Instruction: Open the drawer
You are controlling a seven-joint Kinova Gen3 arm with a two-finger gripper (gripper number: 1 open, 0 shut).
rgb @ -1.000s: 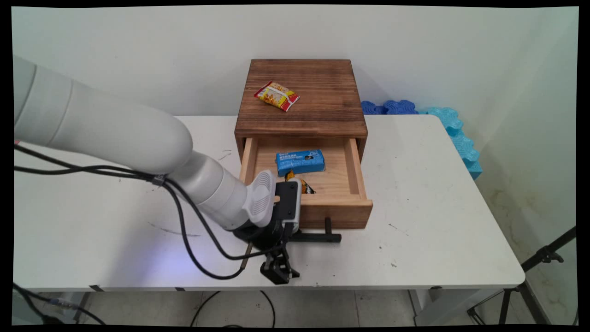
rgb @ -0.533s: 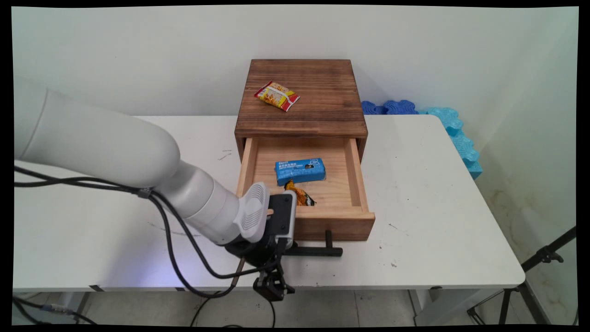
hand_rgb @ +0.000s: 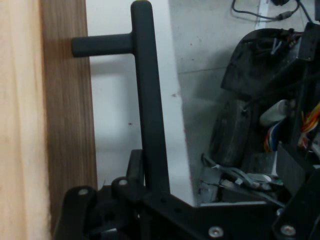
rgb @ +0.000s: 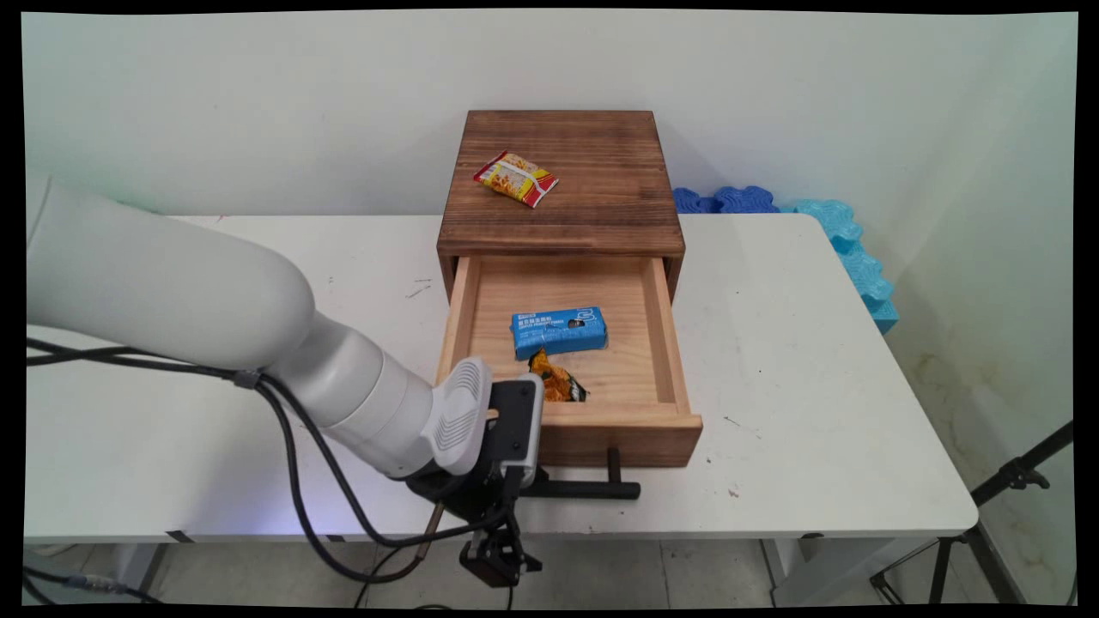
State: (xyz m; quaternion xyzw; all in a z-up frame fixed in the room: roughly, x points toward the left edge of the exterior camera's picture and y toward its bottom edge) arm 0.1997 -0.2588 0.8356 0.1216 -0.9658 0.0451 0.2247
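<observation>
A dark wooden cabinet stands at the back of the white table. Its light wooden drawer is pulled far out toward the near edge. My gripper is open around the left end of the drawer's black bar handle. In the hand view the bar runs up from between the fingers, beside the drawer front. Inside the drawer lie a blue packet and, just in front of it, an orange snack packet.
A yellow and red snack packet lies on the cabinet's top. Blue foam pieces sit past the table's back right corner. A black tripod stands at the right. The handle is close to the table's near edge.
The gripper has moved toward the near edge with the handle in it, and the drawer has slid further out. The blue and orange packets came forward with it.
</observation>
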